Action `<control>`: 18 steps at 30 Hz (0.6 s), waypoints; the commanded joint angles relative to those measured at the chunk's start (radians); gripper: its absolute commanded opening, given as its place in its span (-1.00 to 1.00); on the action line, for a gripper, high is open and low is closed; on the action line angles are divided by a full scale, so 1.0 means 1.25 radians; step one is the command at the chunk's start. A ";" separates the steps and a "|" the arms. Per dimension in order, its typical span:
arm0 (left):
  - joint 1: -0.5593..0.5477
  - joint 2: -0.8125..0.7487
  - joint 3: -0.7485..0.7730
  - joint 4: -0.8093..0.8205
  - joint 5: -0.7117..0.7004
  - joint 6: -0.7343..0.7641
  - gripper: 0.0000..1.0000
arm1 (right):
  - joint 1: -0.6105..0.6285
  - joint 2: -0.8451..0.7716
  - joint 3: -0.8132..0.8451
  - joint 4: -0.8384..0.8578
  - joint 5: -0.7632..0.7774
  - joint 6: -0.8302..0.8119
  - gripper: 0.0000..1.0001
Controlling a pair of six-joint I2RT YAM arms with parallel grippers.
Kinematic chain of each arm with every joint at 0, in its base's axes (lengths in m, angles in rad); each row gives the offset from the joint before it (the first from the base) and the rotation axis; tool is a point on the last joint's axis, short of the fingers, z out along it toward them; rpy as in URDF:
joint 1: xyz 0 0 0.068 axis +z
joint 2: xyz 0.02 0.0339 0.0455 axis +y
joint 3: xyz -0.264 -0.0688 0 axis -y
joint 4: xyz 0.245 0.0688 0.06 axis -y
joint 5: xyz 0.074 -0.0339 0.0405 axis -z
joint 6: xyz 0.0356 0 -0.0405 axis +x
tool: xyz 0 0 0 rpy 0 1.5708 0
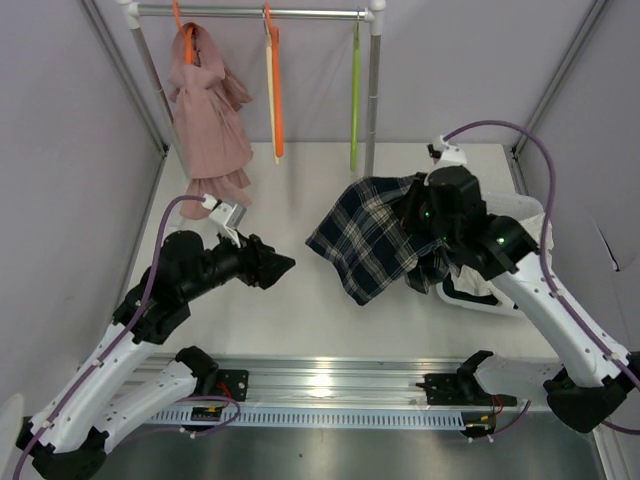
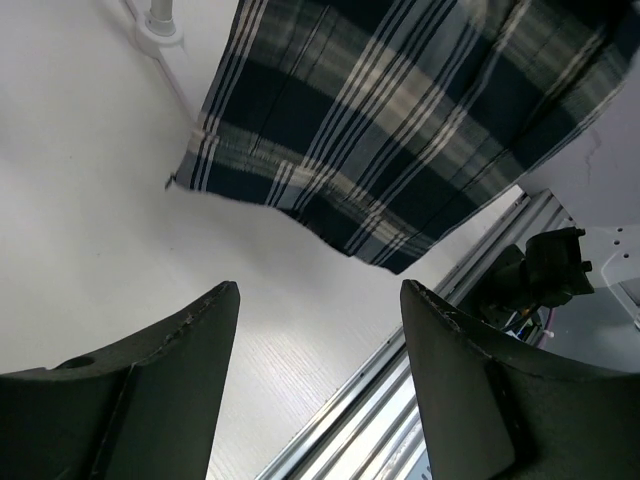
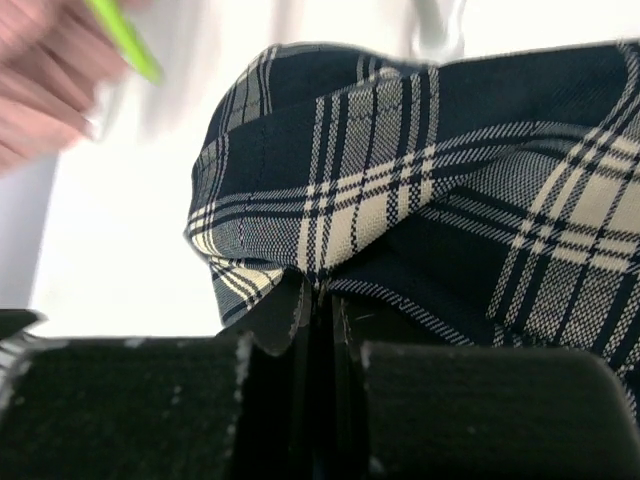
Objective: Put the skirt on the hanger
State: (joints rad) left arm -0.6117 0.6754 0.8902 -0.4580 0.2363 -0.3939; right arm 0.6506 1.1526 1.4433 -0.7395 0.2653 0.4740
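Observation:
The dark plaid skirt hangs bunched from my right gripper, its lower edge in the air above the white table. In the right wrist view the right gripper is shut on a fold of the skirt. My left gripper is open and empty, left of the skirt and apart from it. In the left wrist view the left gripper points at the skirt's hem. A pale cream hanger hangs edge-on on the rail beside an orange one.
A clothes rail spans the back with a pink ruffled garment, an orange hanger and a lime-green hanger. Its post stands behind the skirt. A white basket sits at the right. A metal rail runs along the near edge.

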 commanded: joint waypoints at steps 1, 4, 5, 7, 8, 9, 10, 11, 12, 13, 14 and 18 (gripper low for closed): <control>-0.005 -0.009 0.017 0.013 -0.010 -0.020 0.42 | -0.009 0.041 -0.115 0.096 -0.015 0.063 -0.79; -0.006 -0.009 0.000 0.023 -0.006 -0.027 0.43 | -0.049 0.087 -0.205 0.119 -0.039 0.070 0.06; -0.005 -0.009 -0.011 0.023 -0.006 -0.030 0.43 | -0.053 0.092 -0.219 0.123 -0.030 0.071 0.22; -0.006 -0.010 -0.025 0.034 -0.014 -0.039 0.43 | -0.044 0.093 -0.242 0.124 0.006 0.065 0.48; -0.006 -0.011 -0.047 0.040 -0.014 -0.043 0.43 | -0.038 0.089 -0.243 0.119 0.024 0.065 0.53; -0.006 -0.011 -0.056 0.046 -0.014 -0.048 0.43 | -0.018 0.089 -0.240 0.103 0.044 0.065 0.57; -0.006 -0.011 -0.064 0.055 -0.010 -0.059 0.43 | -0.006 0.088 -0.232 0.092 0.066 0.064 0.62; -0.006 -0.010 -0.084 0.068 -0.005 -0.065 0.43 | 0.007 0.084 -0.229 0.079 0.108 0.065 0.62; -0.006 -0.009 -0.091 0.075 -0.003 -0.070 0.43 | 0.042 0.082 -0.227 0.057 0.127 0.069 0.62; -0.006 -0.009 -0.101 0.082 0.001 -0.079 0.43 | 0.065 0.077 -0.229 0.049 0.147 0.074 0.62; -0.006 -0.013 -0.107 0.087 0.000 -0.081 0.43 | 0.092 0.067 -0.233 0.042 0.189 0.089 0.61; -0.008 -0.030 -0.121 0.077 -0.036 -0.084 0.43 | 0.241 0.072 -0.244 0.009 0.275 0.138 0.58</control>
State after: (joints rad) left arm -0.6136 0.6666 0.7391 -0.4107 0.2256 -0.4725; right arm 0.8497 1.2591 1.1152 -0.6933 0.4622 0.5808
